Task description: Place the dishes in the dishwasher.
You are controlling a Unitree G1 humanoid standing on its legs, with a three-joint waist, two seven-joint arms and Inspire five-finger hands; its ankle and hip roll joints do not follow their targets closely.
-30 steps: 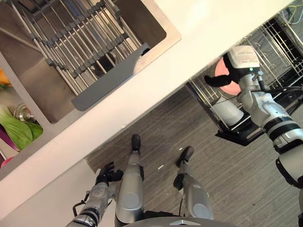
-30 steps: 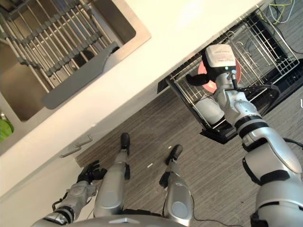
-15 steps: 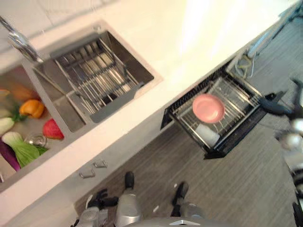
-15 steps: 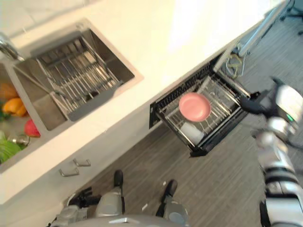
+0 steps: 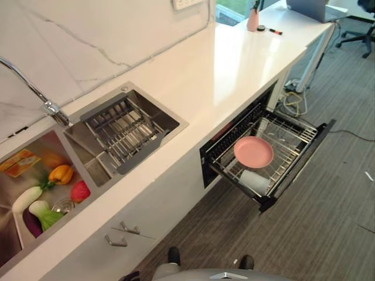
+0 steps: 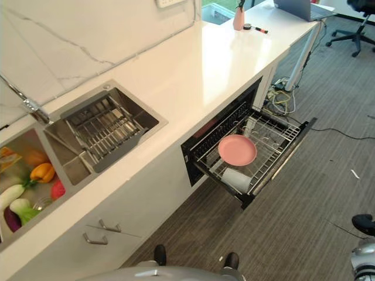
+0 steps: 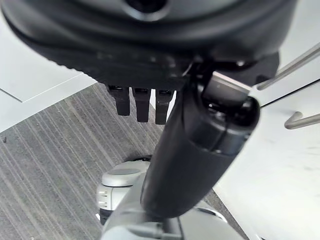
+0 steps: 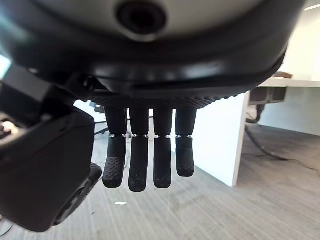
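Kitchen mock-up inside an office.
Sink (image 5: 120,132), faucet (image 5: 35,93), open dishwasher (image 5: 266,155); grey carpet (image 6: 328,193), office chair (image 6: 354,20) beyond.

Dishwasher rack (image 5: 296,153), pulled out at centre right, carrying a pink plate (image 5: 254,152) and a white cup (image 5: 255,181) lying below it.

You are looking at a white table (image 5: 176,76) running beside a steel sink (image 5: 167,120) with a drying rack (image 5: 126,132) sitting in it. Vegetables (image 5: 50,187) are lying in the neighbouring basin, under a curved tap (image 5: 29,88). A pink bottle (image 5: 253,20) is standing at the far end, and an office chair (image 6: 351,23) is standing on the grey floor (image 5: 328,222).
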